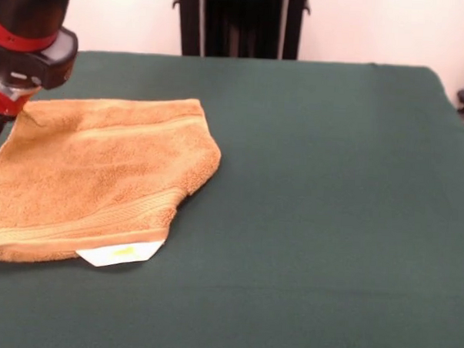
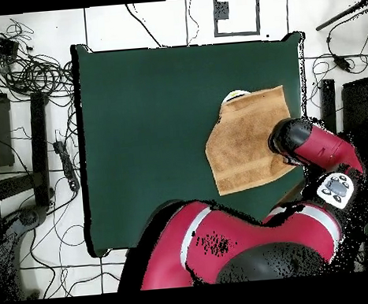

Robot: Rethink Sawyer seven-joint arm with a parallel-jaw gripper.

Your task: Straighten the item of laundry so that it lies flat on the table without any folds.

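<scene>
The orange-tan towel lies on the left part of the dark green table, close to its left edge. It is not spread out: its right side runs in a slanted, folded edge, and a white tag sticks out under its near edge. My gripper is low at the towel's far left corner, which rises slightly toward it. The arm's red and black body hides whether it is open or shut. In the overhead view the arm's end covers the right edge of the towel, on the table.
The robot's black pedestal stands behind the table's far edge. The towel lies beside one table edge. Cables and equipment lie on the floor beside the table. The rest of the green cloth is bare.
</scene>
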